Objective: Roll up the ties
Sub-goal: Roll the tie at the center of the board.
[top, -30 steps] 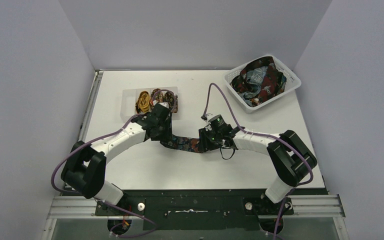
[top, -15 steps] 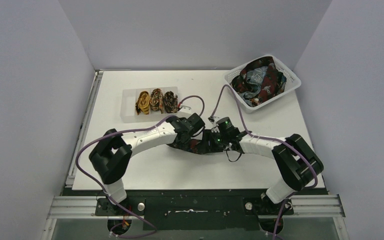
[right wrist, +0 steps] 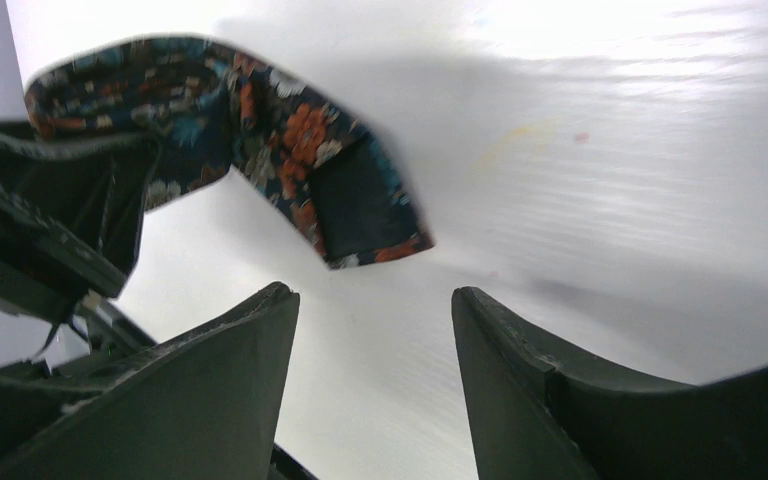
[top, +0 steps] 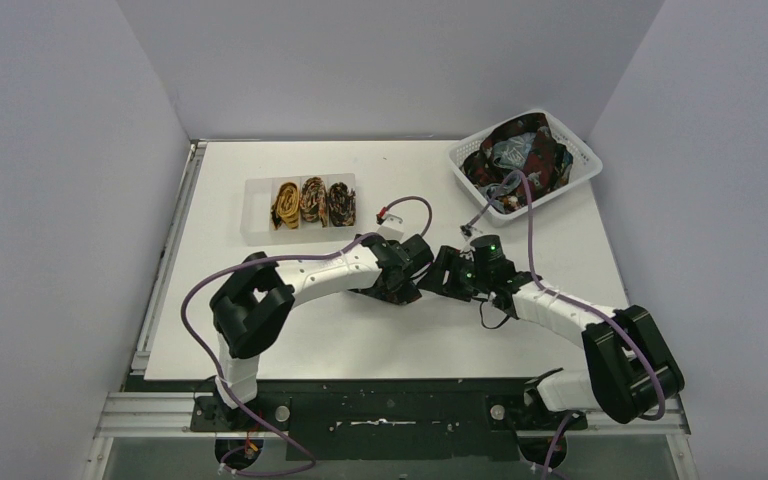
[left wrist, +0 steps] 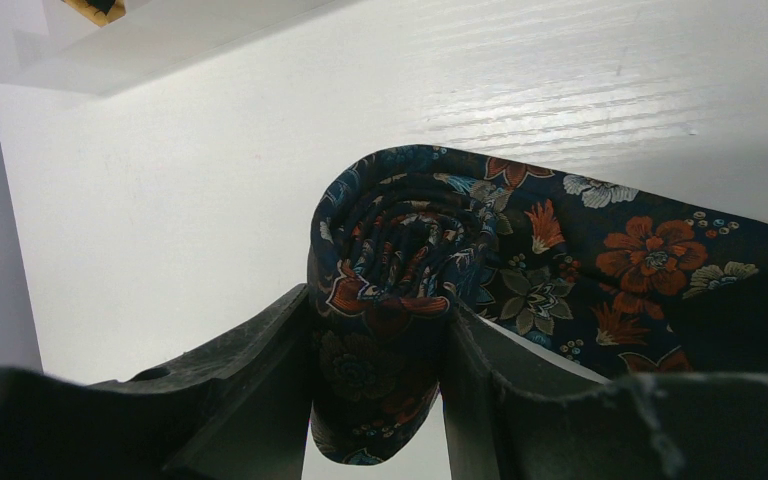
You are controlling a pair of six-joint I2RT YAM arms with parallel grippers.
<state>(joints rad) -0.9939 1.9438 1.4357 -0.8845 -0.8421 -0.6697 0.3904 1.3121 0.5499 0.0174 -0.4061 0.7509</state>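
Navy floral tie [left wrist: 600, 250], partly rolled, on the white table [top: 290, 335], nearer the arm bases than the clear tray [top: 256, 222] and to its right.

Left gripper [left wrist: 378, 345] clamped on the tie's rolled coil [left wrist: 400, 240], one finger at each side; the loose tail runs off flat to the right. Right gripper [right wrist: 372, 335] spread wide and empty, the tie's free end [right wrist: 360, 215] lying just beyond its fingers and not touching them. In the tray are three rolled ties [top: 312, 201] side by side, a mustard one [top: 285, 204] leftmost. Well to the right of the tray stands a white lattice basket [top: 582, 166] with a heap of unrolled ties [top: 520, 160].
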